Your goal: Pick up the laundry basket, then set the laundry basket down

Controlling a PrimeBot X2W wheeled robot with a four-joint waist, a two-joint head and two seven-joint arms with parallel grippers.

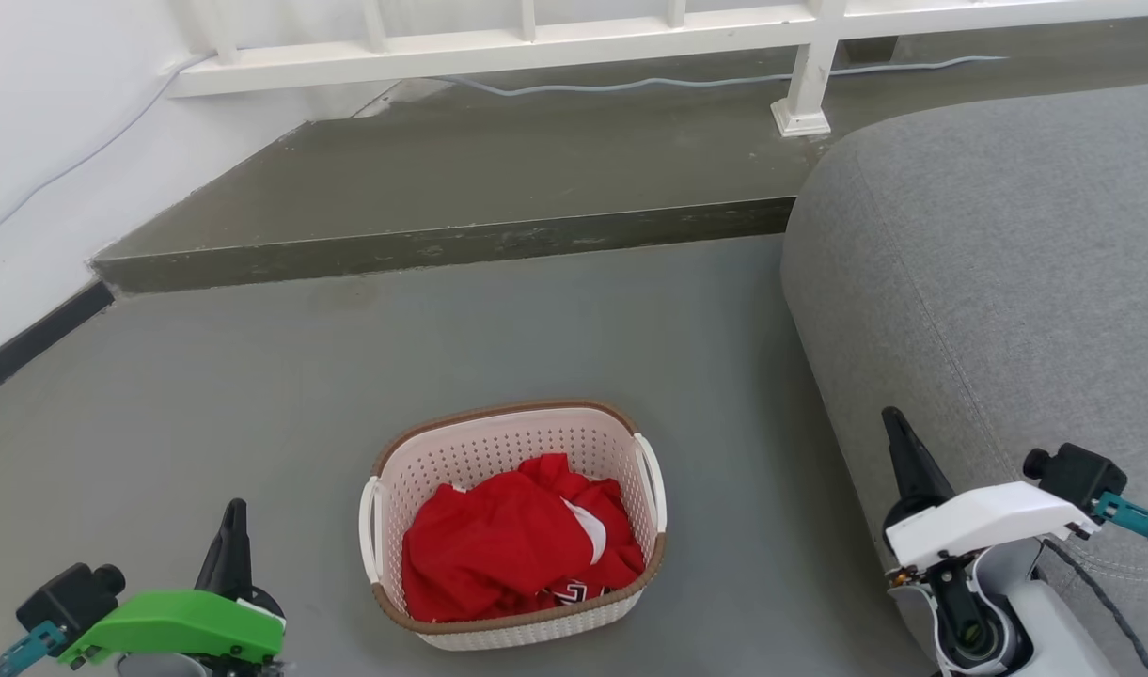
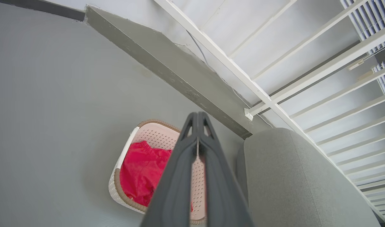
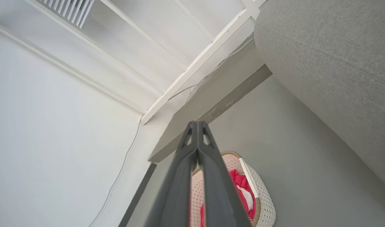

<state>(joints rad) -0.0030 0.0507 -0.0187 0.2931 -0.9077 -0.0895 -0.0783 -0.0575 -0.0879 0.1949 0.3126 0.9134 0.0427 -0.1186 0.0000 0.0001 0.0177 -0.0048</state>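
The laundry basket (image 1: 498, 447) stands on the floor (image 1: 254, 376), lower centre of the head view, with crumpled red clothing (image 1: 508, 541) inside. The left gripper (image 1: 236, 512), lower left, and right gripper (image 1: 892, 420), lower right, are closed, empty, apart from it.

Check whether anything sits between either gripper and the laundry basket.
Nothing visible does. The laundry basket, with red clothing inside, stands on open grey floor, apart from the shut left gripper and shut right gripper. The grey sofa lies beyond the right gripper, not between it and the basket.
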